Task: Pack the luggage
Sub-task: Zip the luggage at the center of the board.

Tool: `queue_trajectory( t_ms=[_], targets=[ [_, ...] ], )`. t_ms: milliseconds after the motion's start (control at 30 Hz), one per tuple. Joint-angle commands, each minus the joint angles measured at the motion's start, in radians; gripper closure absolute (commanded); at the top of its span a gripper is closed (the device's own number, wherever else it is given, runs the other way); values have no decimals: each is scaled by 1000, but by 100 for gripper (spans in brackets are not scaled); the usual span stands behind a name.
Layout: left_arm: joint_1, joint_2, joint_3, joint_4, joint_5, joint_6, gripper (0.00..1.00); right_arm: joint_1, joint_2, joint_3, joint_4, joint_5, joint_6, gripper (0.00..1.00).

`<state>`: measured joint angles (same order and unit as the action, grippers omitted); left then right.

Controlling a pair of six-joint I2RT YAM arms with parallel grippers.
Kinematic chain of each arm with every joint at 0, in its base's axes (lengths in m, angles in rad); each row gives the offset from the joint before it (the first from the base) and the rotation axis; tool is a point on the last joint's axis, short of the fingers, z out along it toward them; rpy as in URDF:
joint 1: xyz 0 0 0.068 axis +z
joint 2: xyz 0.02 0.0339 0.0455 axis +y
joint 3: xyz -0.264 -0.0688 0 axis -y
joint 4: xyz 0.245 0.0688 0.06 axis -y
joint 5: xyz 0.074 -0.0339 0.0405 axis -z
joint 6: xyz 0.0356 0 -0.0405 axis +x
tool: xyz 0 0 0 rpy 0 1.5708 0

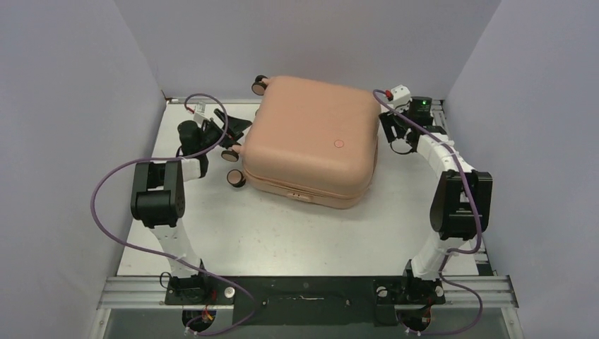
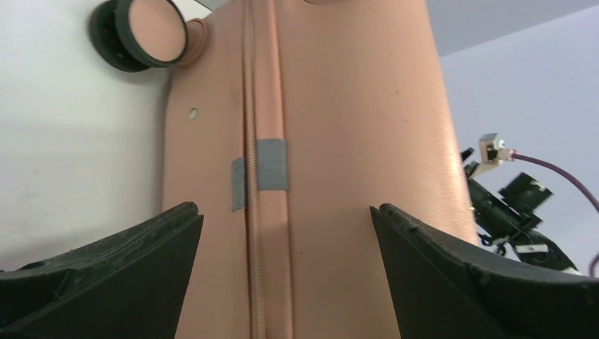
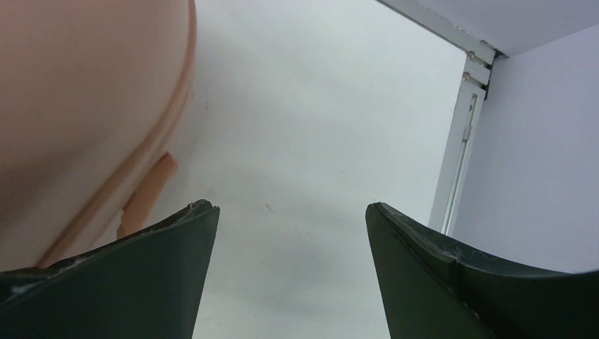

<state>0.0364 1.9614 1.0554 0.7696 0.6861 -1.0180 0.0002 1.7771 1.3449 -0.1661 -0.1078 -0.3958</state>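
The luggage (image 1: 311,138) is a peach-pink hard-shell suitcase lying flat and closed at the back middle of the table, with a small red round logo (image 1: 339,143) on top. Its black-tyred wheels (image 1: 235,178) point left. My left gripper (image 1: 229,135) is open and empty at the suitcase's left side. In the left wrist view the gripper (image 2: 286,219) faces the zipper seam (image 2: 248,106), where a piece of grey tape (image 2: 272,164) crosses it. My right gripper (image 1: 390,133) is open and empty just right of the suitcase. The right wrist view shows this gripper (image 3: 289,212) over bare table, with the shell (image 3: 85,92) at the left.
The white table (image 1: 282,233) is enclosed by grey-lilac walls on three sides. A metal rail (image 3: 459,141) runs along the right edge of the table. A wheel (image 2: 148,32) shows at the top left of the left wrist view. The right arm (image 2: 512,205) shows beyond the suitcase.
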Motion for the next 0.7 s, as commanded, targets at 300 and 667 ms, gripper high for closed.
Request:
queue_trajectory(
  t_ms=[300,667],
  targets=[
    [13,-320,-186,103,-7,-57,4,-283,-313,-319,-377,-616,-535,22],
    [50,-583,-116,-275,55,334,4,-193,-420,-543,-193,-864,-509,21]
  ],
)
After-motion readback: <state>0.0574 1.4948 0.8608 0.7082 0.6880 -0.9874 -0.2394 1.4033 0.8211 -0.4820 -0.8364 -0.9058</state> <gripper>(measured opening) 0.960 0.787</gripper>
